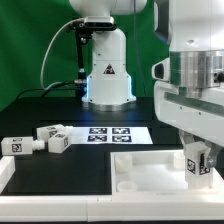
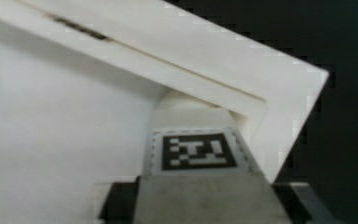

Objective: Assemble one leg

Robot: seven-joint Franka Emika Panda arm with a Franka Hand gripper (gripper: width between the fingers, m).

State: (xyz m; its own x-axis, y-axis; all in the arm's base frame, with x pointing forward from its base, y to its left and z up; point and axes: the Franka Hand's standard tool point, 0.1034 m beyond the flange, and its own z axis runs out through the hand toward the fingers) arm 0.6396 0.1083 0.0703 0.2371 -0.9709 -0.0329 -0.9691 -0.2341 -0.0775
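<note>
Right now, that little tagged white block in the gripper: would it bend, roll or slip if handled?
The leg looks like a solid, straight-edged block, so probably stiff. Its flat faces suggest it would slide or sit rather than roll. It seems small next to the gripper, so likely light, though smooth white sides might be slippery.

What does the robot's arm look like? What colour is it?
The arm is chunky, rounded and mostly white, with a shiny silver ring near the wrist. Its gripper is whitish with dark fingers. Its white base carries a triangle sticker and a black cable.
</note>
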